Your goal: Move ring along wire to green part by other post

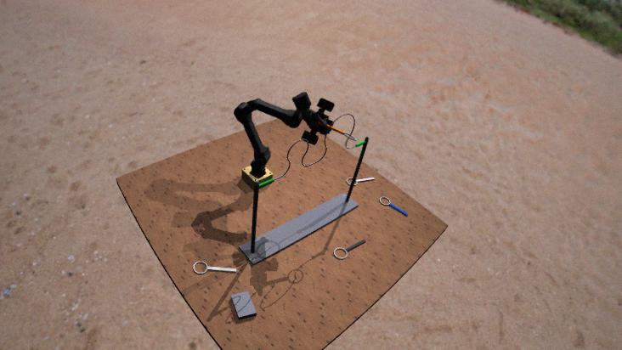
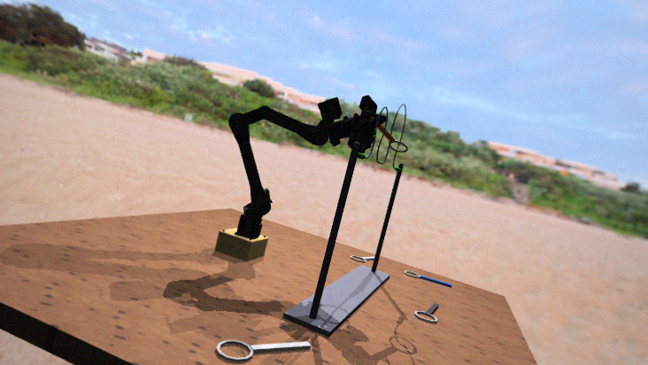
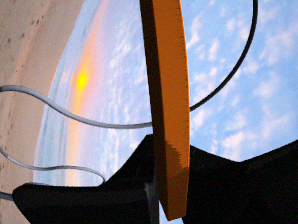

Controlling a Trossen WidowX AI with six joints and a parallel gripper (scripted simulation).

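Note:
My gripper (image 1: 326, 125) (image 2: 381, 120) (image 3: 154, 140) is shut on the orange handle (image 1: 336, 129) (image 2: 386, 133) (image 3: 172, 75). The handle slopes down from the fingers to the ring (image 1: 354, 139) (image 2: 406, 147), which is seen nearly edge-on in the top view and is out of the wrist view. The ring appears to be around the thin grey wire (image 1: 354, 123) (image 2: 405, 111) (image 3: 117, 126), a little above the green part (image 1: 360, 143) (image 2: 397, 168) at the far post (image 1: 357, 169) (image 2: 387, 221). Contact between ring and wire cannot be told. The other green part (image 1: 265, 182) (image 2: 361, 155) is at the near post (image 1: 255, 222) (image 2: 335, 231).
The wire's bends pass close to the gripper. The posts stand on a grey base plate (image 1: 300, 222) (image 2: 351, 294). Loose rings with white, blue (image 1: 398, 209) (image 2: 435, 280) and dark (image 1: 356, 245) (image 2: 433, 309) handles lie around it. A grey block (image 1: 243, 304) lies at the front.

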